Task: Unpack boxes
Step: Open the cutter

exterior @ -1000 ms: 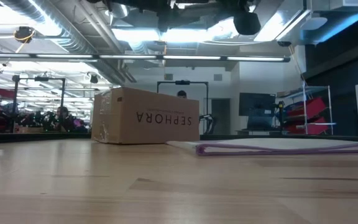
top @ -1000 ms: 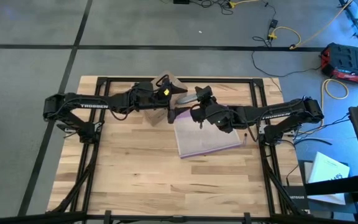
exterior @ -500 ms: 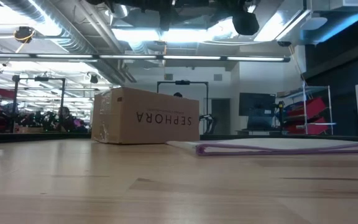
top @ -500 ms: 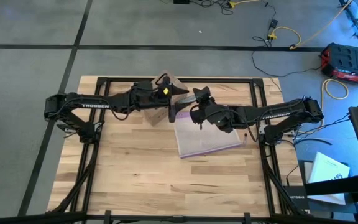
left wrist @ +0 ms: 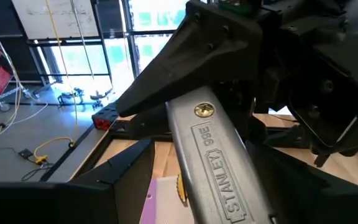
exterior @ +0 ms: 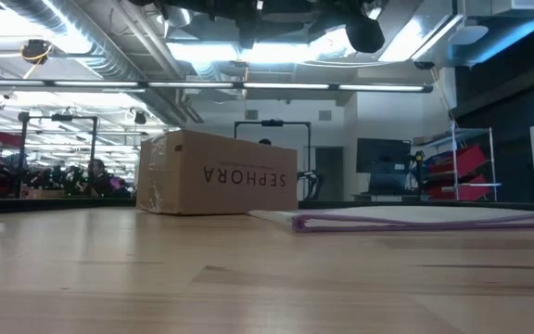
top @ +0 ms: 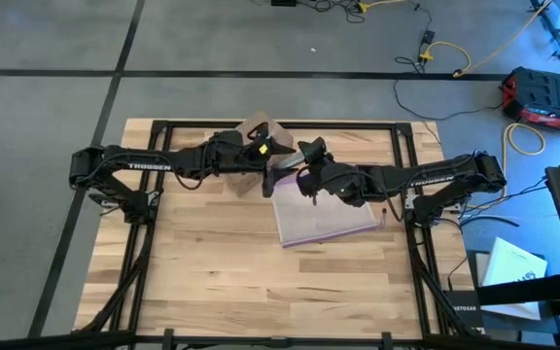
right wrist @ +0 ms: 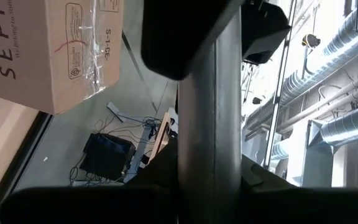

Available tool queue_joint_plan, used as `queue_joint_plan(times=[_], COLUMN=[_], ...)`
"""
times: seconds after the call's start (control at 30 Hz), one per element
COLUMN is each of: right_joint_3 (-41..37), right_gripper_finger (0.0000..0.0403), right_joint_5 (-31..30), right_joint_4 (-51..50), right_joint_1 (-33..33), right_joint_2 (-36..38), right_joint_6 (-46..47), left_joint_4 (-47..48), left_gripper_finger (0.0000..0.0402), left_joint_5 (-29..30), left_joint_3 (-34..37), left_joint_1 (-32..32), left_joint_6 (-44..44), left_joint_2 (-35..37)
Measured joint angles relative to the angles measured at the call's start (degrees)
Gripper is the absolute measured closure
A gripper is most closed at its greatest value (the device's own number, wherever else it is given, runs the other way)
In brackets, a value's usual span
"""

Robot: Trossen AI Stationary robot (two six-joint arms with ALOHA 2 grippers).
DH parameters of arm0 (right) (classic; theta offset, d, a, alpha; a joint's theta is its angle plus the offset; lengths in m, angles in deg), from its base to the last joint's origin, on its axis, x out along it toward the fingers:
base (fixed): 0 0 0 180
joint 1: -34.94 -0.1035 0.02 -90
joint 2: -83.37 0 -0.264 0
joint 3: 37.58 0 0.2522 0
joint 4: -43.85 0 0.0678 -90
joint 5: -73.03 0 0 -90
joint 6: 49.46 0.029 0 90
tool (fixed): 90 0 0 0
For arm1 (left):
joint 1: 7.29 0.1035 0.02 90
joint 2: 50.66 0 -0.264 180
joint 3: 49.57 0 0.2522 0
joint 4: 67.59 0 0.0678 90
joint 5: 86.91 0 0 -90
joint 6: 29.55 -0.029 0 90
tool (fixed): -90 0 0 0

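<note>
- On the near part of the worktop (top: 212, 282) nothing has shifted; the clear zip bag with a purple edge (top: 324, 216) lies flat where it lay a second ago.
- Above the bag's far corner, the right gripper (top: 306, 163) stays clamped on the grey Stanley utility knife (left wrist: 219, 162), as it was throughout the last second.
- The left gripper (top: 278, 156) has pushed in from the box side and narrowed its fingers around the same knife; both grippers now meet on it, which reads as a handover under way.
- Farthest back, the brown Sephora cardboard box (exterior: 216, 173) sits unmoved on the worktop, taped and closed, just behind the grippers; unpacking itself has not begun, and cutting the tape looks likely next.
</note>
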Motion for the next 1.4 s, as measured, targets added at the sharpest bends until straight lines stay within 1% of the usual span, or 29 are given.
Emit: queue_joint_plan(times=[0.23,0.43,0.5,0.57,0.67,0.7,1.1,1.17,1.23,1.3,1.4], right_joint_3=[0.0,0.0,0.0,0.0,0.0,0.0,0.07,0.07,0.06,0.0,0.0], right_gripper_finger=[0.0354,0.0354,0.0354,0.0354,0.0354,0.0354,0.0354,0.0354,0.0352,0.0331,0.0275], right_joint_5=[0.0,-0.09,-0.11,-0.13,-0.45,-0.63,-0.23,-0.08,0.11,0.03,-0.76], right_joint_4=[-0.87,-1.42,-1.42,-1.42,-1.45,-1.37,-2.73,-3.32,-3.65,-3.15,-1.86], right_joint_1=[0.0,0.0,0.0,0.0,-0.01,-0.02,-0.07,-0.07,-0.05,-0.04,0.02], right_joint_2=[0.0,0.0,0.0,0.0,0.0,0.0,0.0,0.0,0.0,-0.04,-0.04], right_joint_6=[0.19,0.55,0.55,0.58,0.7,0.7,2.42,3.56,6.66,12.34,19.1], left_joint_4=[2.9,2.55,2.49,2.5,2.65,2.55,2.6,2.86,3.4,4.06,5.13], left_gripper_finger=[0.0167,0.0167,0.0173,0.0203,0.0274,0.0282,0.0282,0.0282,0.0282,0.0282,0.0282], left_joint_5=[0.04,0.56,0.68,0.68,0.51,0.22,0.57,0.61,1.31,1.96,2.44], left_joint_3=[0.0,-0.22,-0.37,-0.44,-0.44,-0.44,-0.44,-0.44,-0.44,-0.46,-0.52], left_joint_1=[-0.15,-0.39,-0.39,-0.42,-0.43,-0.53,-1.01,-1.01,-0.94,-0.46,0.45], left_joint_6=[-0.5,-0.41,-0.4,-0.46,-0.97,-1.46,-3.12,-3.35,-3.45,-5.49,-8.73], left_joint_2=[0.0,0.0,0.0,0.0,0.0,0.0,0.0,0.0,0.0,0.0,0.09])
